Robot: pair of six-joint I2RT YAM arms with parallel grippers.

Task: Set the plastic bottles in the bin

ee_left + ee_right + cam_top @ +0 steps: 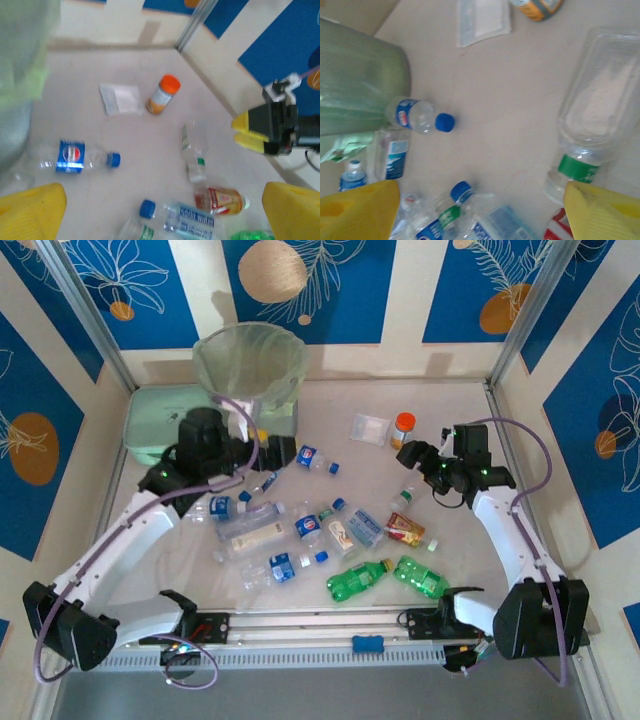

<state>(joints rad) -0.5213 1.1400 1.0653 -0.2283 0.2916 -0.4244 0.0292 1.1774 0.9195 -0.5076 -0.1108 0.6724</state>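
- Our left arm (pixel 110 550) stretches from its base up toward the bin (pixel 250 365), with the wrist bent just in front of the bin's foot. The left gripper (pixel 162 205) hangs there with its jaws spread wide and nothing between them.
- Our right arm (pixel 510 530) rises and folds inward, well to the right of the bin. The right gripper (pixel 480 205) points down with its jaws released, and a clear green-labelled bottle (pixel 590 125) lies just beside one finger.
- The plastic bottles (pixel 308 526) lie scattered on the table (pixel 440 420) in front of the bin.
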